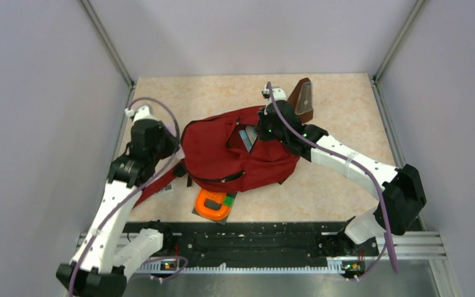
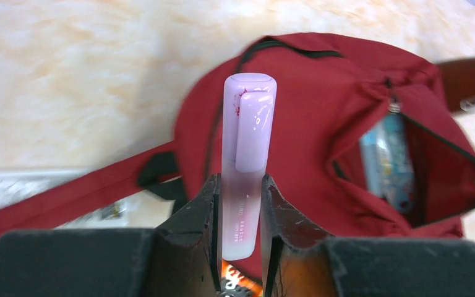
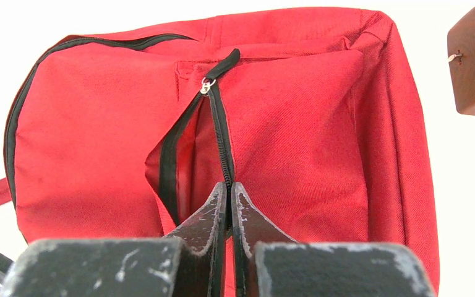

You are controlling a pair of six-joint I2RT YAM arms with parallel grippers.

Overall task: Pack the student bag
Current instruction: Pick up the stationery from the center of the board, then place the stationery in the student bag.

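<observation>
The student bag lies on the desk between the 2 arms. The left jaws pinch a lilac tube by its lower end, its long axis pointing straight out from them. The bag's open mouth sits ahead and to their right, so the tube probably has to swing right to enter. The right jaws are pressed together on the black zip edge. Only the left wrist and top external views show a blue item inside; only the right wrist view shows that pinch.
</observation>
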